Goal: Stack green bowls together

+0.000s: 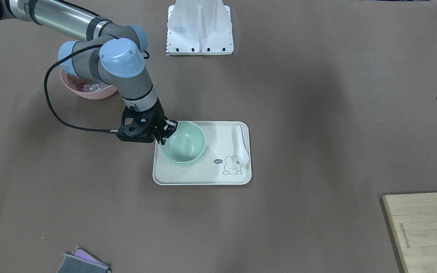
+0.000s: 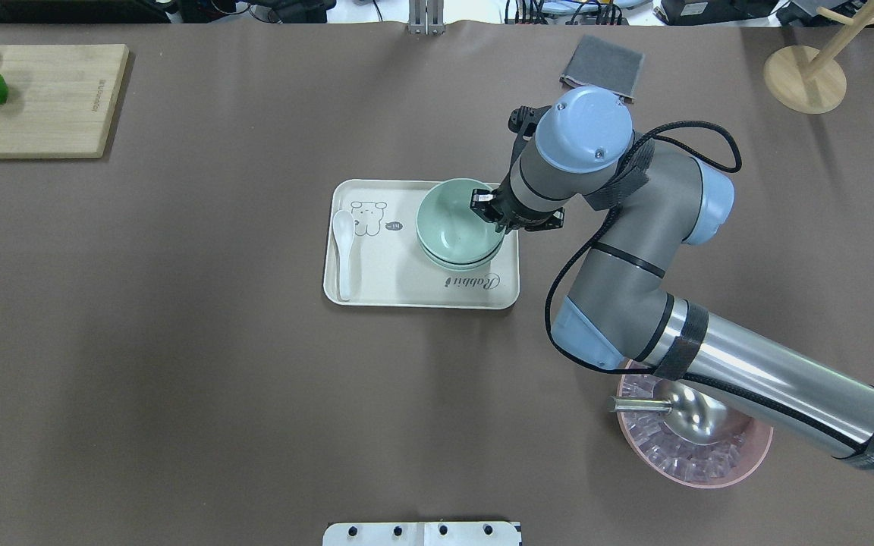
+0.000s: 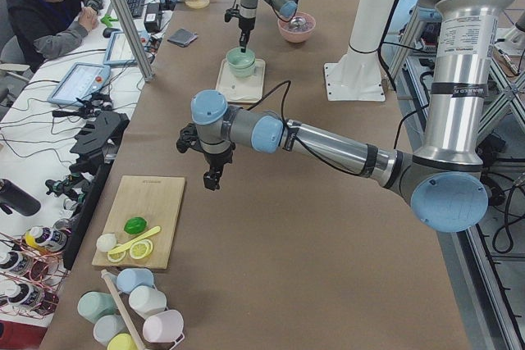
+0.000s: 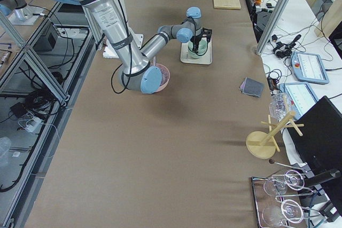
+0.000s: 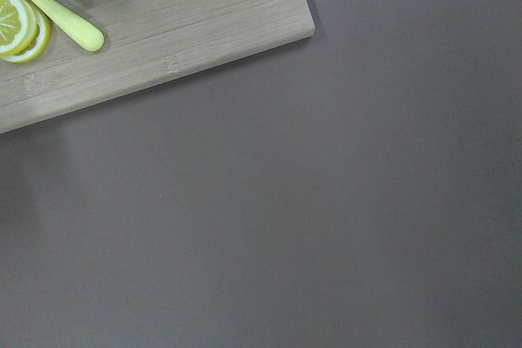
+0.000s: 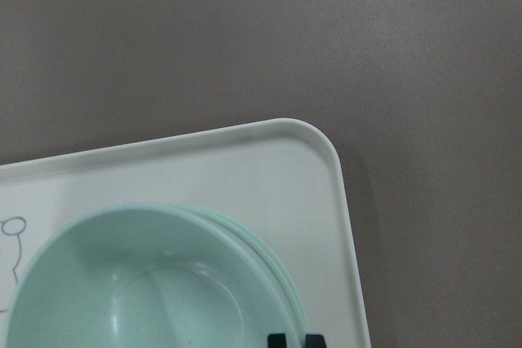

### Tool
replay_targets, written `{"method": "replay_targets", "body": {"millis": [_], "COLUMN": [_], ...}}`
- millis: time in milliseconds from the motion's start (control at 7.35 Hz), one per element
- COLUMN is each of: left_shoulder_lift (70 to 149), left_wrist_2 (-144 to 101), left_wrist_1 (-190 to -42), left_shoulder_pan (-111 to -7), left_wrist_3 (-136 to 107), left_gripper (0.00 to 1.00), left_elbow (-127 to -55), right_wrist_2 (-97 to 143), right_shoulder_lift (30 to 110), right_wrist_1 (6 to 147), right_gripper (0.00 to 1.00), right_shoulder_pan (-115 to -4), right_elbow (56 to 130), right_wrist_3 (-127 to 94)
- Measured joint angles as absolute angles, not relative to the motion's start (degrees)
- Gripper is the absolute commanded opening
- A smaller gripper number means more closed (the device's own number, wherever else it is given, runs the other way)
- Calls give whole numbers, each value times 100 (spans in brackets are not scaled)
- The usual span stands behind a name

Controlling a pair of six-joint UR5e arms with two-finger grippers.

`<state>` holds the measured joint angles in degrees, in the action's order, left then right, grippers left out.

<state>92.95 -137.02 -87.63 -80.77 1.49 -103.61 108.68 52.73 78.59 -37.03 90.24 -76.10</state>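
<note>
the green bowls (image 1: 183,146) sit nested in one stack on the tray (image 1: 203,176), so i judge the stacking all but done. the right jaws are nearly closed, pinching the top rim, probably to seat it squarely. the right wrist view shows that pinch. the left wrist view shows only table (image 5: 326,201) and cutting board (image 5: 163,30), so i cannot tell how the left jaws stand.

Three plain, matte, pale mint-green bowls (image 1: 183,144) meet the jaws of the black right gripper (image 1: 164,135). Below the jaws is a cream tray (image 1: 203,177) printed with a dark line-drawn rabbit (image 1: 232,165) and grey "Rabbit" lettering (image 2: 473,281). Across the bowls from the jaws is a glossy white spoon (image 1: 242,146). The table (image 1: 298,132) is dull brown, and behind the jaws is a pink bowl (image 1: 93,93).
</note>
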Motion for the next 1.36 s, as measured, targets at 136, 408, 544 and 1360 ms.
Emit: {"method": "replay_targets", "body": {"millis": [136,408,544,1360], "left_shoulder_lift": [9298,9299,9299,9257], "left_wrist_2": [-13702,-13702,-13702,-13679], "left_wrist_1": [-8763,-8763,-8763,-8765], "left_shoulder_pan": [-8077,-8072,-8070,-8087], "left_wrist_3": [149,150,149,144], "left_gripper": [98,98,98,98], "left_elbow": [-10361,-10362,-10362,-10335], "right_wrist_2": [10683,10427,10396,10618], "right_shoulder_lift": [5271,5266,5265,5330], "right_wrist_1": [7866,7873,7877,8884], "right_gripper": [100,100,100,100], "right_shoulder_pan": [-3665,-3605,-3599,-4030], "right_elbow": [9021,9025,9033,9319], "right_wrist_3": [-7588,-7565,-7559,-6322]}}
